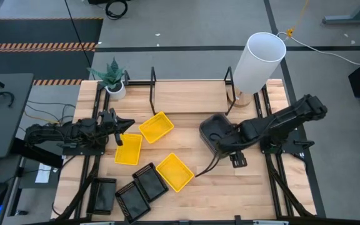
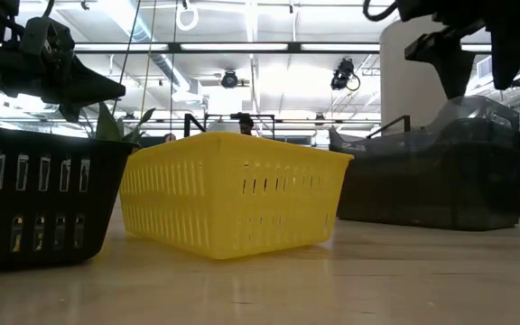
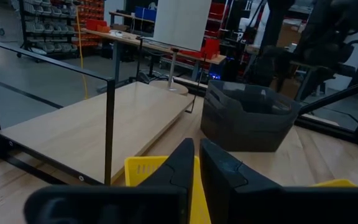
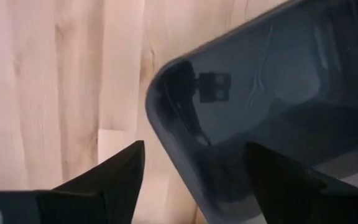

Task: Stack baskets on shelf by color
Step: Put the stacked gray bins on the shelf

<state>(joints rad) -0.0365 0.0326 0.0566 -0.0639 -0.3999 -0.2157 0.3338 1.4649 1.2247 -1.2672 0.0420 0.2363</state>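
left gripper (image 1: 122, 130): fingers closed, arm low, reaching inward | right gripper (image 1: 220, 141): fingers spread, pointing down

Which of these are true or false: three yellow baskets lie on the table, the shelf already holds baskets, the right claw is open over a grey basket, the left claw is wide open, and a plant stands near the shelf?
1. Three yellow baskets lie on the table. True.
2. The shelf already holds baskets. False: its board is bare of baskets.
3. The right gripper is open over the grey basket. True.
4. The left gripper is wide open. False: its fingers are shut.
5. A potted plant stands near the shelf. True.
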